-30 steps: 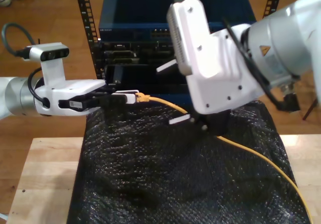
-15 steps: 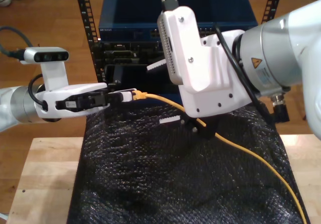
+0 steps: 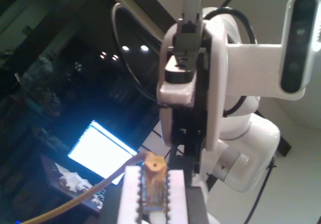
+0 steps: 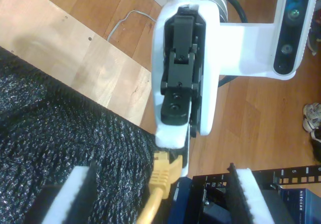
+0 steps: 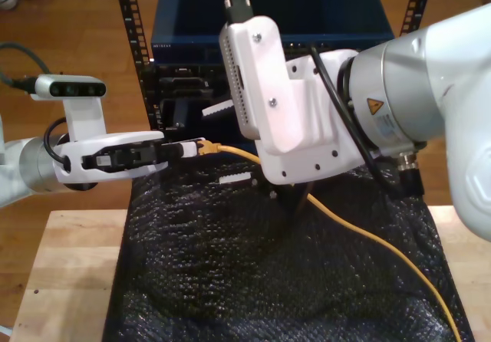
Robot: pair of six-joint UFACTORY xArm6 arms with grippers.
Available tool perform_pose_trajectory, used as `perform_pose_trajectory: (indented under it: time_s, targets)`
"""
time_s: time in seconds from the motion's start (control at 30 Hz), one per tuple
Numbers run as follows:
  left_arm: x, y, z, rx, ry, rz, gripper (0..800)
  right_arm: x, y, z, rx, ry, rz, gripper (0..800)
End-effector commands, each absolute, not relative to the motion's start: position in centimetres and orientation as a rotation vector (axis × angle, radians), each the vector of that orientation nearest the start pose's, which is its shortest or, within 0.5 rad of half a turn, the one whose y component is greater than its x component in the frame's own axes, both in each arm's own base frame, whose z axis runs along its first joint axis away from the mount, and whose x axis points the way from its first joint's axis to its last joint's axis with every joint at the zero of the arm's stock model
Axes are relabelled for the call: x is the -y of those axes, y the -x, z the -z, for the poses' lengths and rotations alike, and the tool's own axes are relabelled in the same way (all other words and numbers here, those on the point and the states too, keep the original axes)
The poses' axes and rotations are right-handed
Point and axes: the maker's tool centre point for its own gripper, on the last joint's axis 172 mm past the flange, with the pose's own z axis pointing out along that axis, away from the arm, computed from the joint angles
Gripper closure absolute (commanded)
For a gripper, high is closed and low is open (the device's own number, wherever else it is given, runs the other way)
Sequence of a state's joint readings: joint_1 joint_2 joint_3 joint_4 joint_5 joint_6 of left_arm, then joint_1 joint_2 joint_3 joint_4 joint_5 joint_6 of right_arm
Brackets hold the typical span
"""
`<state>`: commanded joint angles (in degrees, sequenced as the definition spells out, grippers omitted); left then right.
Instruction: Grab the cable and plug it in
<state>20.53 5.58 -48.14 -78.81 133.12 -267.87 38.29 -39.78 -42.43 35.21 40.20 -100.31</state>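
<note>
The yellow cable (image 5: 368, 235) runs from the exterior view's lower right across the black mat up to my first gripper (image 5: 193, 147), which is shut on its plug end. In the first wrist view the plug (image 3: 153, 176) sits clamped between the white pads (image 3: 129, 194). My second gripper (image 5: 226, 144) is open, with one finger above and one below the cable just behind the plug. In the second wrist view its pads (image 4: 75, 196) stand wide apart on either side of the cable's yellow boot (image 4: 163, 171), which sticks out of my first gripper (image 4: 175, 151).
A black textured mat (image 5: 230, 281) covers a wooden table (image 5: 69, 273). Behind it stands a rack with a blue network switch (image 5: 337, 20) and dark port panels (image 5: 184, 89). The second arm's large white body (image 5: 291, 120) hangs over the mat's middle.
The second arm has swung toward the exterior view's left, so its open fingers now bracket the cable beside the first gripper. The first gripper has kept hold of the plug, barely moving.
</note>
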Motion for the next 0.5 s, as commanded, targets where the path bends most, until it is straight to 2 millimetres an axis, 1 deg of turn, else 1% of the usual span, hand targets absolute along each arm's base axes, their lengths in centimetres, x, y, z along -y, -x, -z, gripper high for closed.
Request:
perform_pose_trajectory:
  time_s: [0.07,0.13,0.23,0.3,0.4,0.5]
  targets:
    - [13.99,-31.63,-40.81,0.621,-0.962,-0.455,798,-33.00,-31.09,-42.25,-2.535,-1.464,-1.396,225]
    - [13.82,-31.68,-41.12,0.607,-0.945,-0.449,798,-32.95,-31.17,-42.28,-2.531,-1.466,-1.397,262]
    - [13.71,-31.59,-41.49,0.604,-0.926,-0.449,798,-32.96,-31.16,-42.44,-2.528,-1.467,-1.402,274]
    - [13.64,-31.51,-41.48,0.601,-0.920,-0.444,798,-32.99,-31.09,-42.51,-2.529,-1.464,-1.404,300]
    - [13.63,-31.41,-41.50,0.599,-0.913,-0.439,798,-32.99,-31.09,-42.51,-2.529,-1.464,-1.404,301]
    - [13.68,-31.39,-41.50,0.599,-0.912,-0.437,798,-32.99,-31.09,-42.51,-2.529,-1.464,-1.404,318]
